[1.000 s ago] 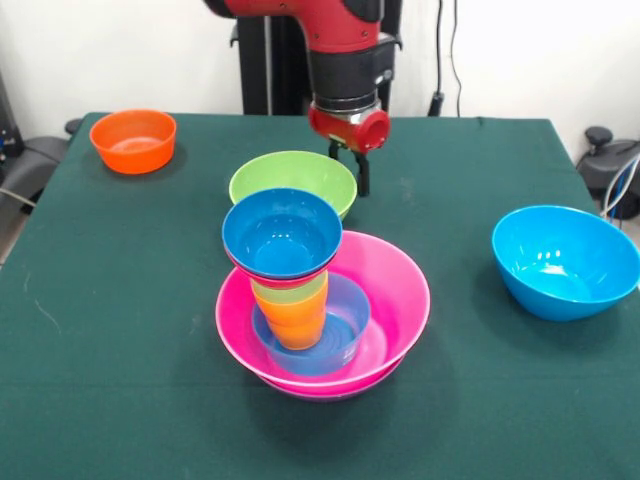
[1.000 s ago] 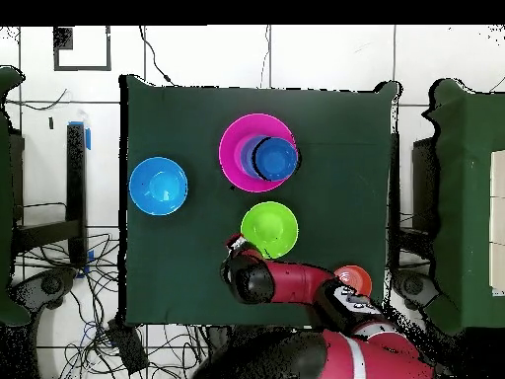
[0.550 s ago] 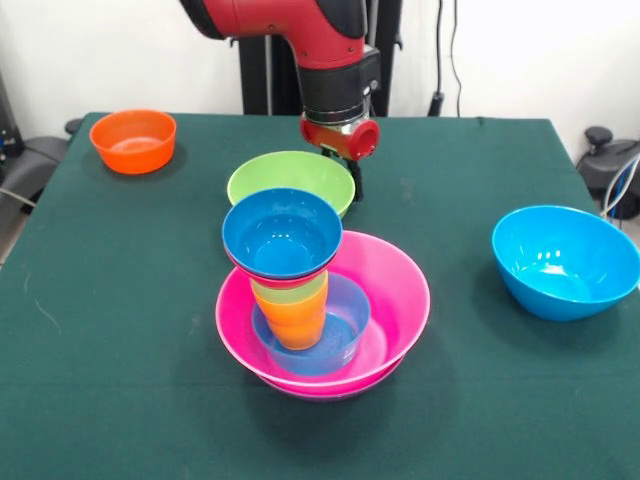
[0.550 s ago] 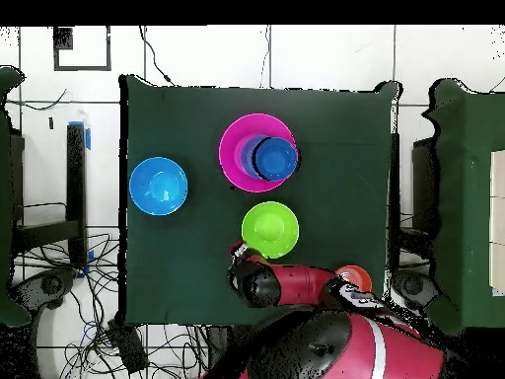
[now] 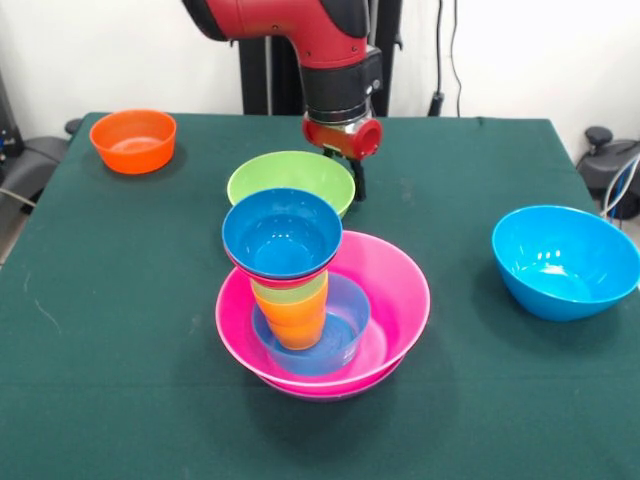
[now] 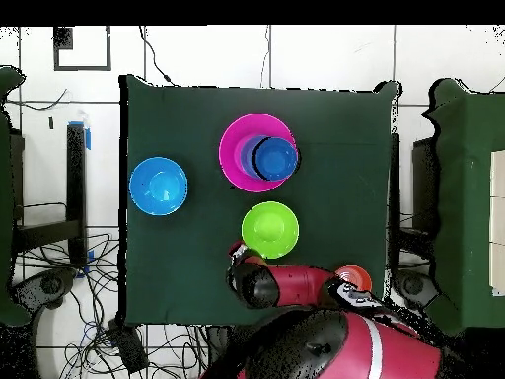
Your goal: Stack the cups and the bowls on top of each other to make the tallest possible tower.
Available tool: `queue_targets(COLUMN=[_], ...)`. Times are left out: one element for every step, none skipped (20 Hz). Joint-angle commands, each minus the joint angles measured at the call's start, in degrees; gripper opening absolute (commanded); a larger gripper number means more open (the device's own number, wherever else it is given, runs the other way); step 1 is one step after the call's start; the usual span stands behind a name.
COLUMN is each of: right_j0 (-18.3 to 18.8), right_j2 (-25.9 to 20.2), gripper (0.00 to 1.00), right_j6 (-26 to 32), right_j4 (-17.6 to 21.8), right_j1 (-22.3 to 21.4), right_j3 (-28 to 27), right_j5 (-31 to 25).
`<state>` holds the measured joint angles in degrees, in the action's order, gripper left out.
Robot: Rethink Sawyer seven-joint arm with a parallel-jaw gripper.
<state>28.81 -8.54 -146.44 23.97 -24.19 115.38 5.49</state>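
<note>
The tower (image 5: 322, 312) stands nearest: pink bowl (image 5: 390, 290) at the base, light-blue bowl (image 5: 345, 325), orange cup (image 5: 295, 318) and dark-blue bowl (image 5: 282, 235) on top. Just behind it sits the lime bowl (image 5: 290, 180). Beyond the lime bowl's rim hangs the gripper (image 5: 350, 178); it is open and grips nothing.

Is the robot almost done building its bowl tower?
Partly. The tower already has the pink bowl at its base, then a light-blue bowl, the cups and a dark-blue bowl on top. The gripper is at the far rim of the lime bowl; it is open and holds nothing. The lime, sky-blue and orange bowls are still loose on the table.
</note>
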Motion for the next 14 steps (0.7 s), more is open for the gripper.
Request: queue_targets(right_j0=[-2.1, -2.0, -2.0, -2.3, -2.5, -2.7, -2.8, -2.7, -2.7, -2.6, -2.5, -2.4, -2.2, -1.5], right_j2=[-4.8, -5.0, -5.2, -5.2, -5.2, -5.2, -5.3, -5.5, -5.7, -5.8, -5.8, -5.7, -5.9, -6.5], gripper=[1.00, 1.00, 1.00, 1.00, 1.00, 1.00, 1.00, 1.00, 1.00, 1.00, 1.00, 1.00, 1.00, 1.00], right_j6=[-1.9, -1.9, -1.9, -2.1, -2.3, -2.4, -2.5, -2.4, -2.3, -2.2, -2.2, -1.9, -1.6, -1.0], right_j4=[0.6, 0.2, -0.1, -0.6, -1.1, -1.5, -1.6, -1.7, -1.8, -1.8, -1.9, -1.9, -1.9, -2.0], right_j1=[-5.0, -6.3, -7.2, -8.1, -9.1, -9.8, -10.2, -10.4, -10.6, -10.9, -11.3, -12.1, -12.7, -13.6], right_j3=[0.4, 1.0, 1.3, 1.6, 1.9, 1.9, 2.0, 1.8, 1.7, 1.6, 1.6, 1.6, 1.7, 2.0], right_j5=[-1.1, -2.2, -2.8, -3.5, -4.2, -4.7, -4.9, -5.2, -5.5, -5.7, -6.0, -6.7, -7.4, -8.7])
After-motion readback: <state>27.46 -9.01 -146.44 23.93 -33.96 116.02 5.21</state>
